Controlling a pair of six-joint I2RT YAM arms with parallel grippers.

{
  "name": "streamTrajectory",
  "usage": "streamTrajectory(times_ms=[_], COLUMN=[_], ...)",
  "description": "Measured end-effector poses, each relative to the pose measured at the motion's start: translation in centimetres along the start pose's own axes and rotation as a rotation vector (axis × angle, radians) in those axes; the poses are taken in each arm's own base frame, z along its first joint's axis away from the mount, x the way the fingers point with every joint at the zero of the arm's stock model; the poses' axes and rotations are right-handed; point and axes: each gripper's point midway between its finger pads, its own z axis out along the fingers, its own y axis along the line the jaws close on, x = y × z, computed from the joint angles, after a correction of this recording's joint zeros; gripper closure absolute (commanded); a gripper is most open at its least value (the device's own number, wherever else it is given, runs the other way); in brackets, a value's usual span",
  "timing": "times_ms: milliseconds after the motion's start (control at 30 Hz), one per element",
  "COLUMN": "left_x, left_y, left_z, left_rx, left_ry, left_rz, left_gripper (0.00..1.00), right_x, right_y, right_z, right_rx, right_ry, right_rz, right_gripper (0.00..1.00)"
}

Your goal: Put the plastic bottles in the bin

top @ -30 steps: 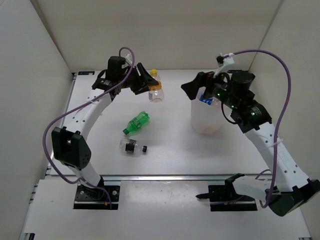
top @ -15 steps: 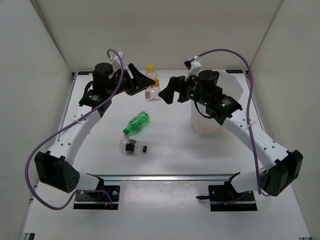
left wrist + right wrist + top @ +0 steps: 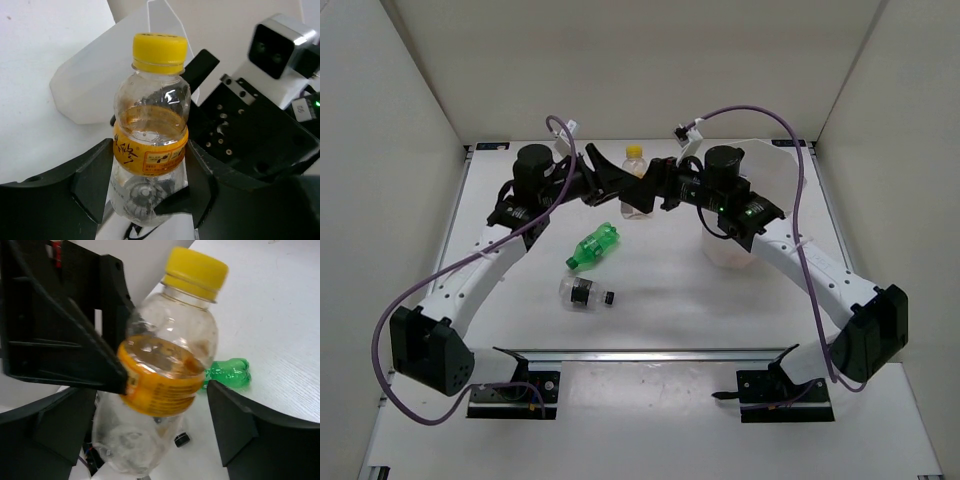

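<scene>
Two claws meet over the far middle of the table, both at the same clear bottle with the yellow cap. The left gripper has it: its black fingers press against the middle on either side, at the height of the orange label, and the bottle stands upright in the air, cap on top. The right gripper comes in from the other side with its jaws spread wide around the bottle. Its right finger stands clear of the plastic, with a gap showing between them.

The white bin stands upright just beside this, under the right arm and partly hidden by it.

Nearer to the arms' bases, the green bottle lies on its side on the table. The clear bottle with the black label lies close in front of it, the two apart.
</scene>
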Motion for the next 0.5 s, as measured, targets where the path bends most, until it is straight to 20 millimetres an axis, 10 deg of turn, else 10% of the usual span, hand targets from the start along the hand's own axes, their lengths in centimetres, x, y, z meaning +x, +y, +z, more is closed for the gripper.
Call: streamTrajectory(times_ms=[67, 167, 267, 500], left_x=[-0.2, -0.5, -0.3, -0.3], left_y=[-0.6, -1.0, -1.6, -3.5], left_z=[-0.5, -1.3, -2.0, -4.2], left_rx=[0.016, 0.034, 0.059, 0.115], left_ry=[-0.017, -0.041, -0.055, -0.059], left_rz=[0.015, 0.036, 0.047, 0.086], left_gripper=[0.58, 0.23, 0.11, 0.01], right_x=[0.4, 0.1, -0.1, -1.1], right_y=[0.3, 0.9, 1.2, 0.2], right_z=[0.3, 0.5, 0.4, -0.9], right_rx=[-0.022, -0.04, -0.048, 0.004], right_ry=[0.013, 0.002, -0.006, -0.038], right_rz=[0.017, 0.022, 0.019, -0.015], right_gripper=[0.45, 0.62, 0.78, 0.86])
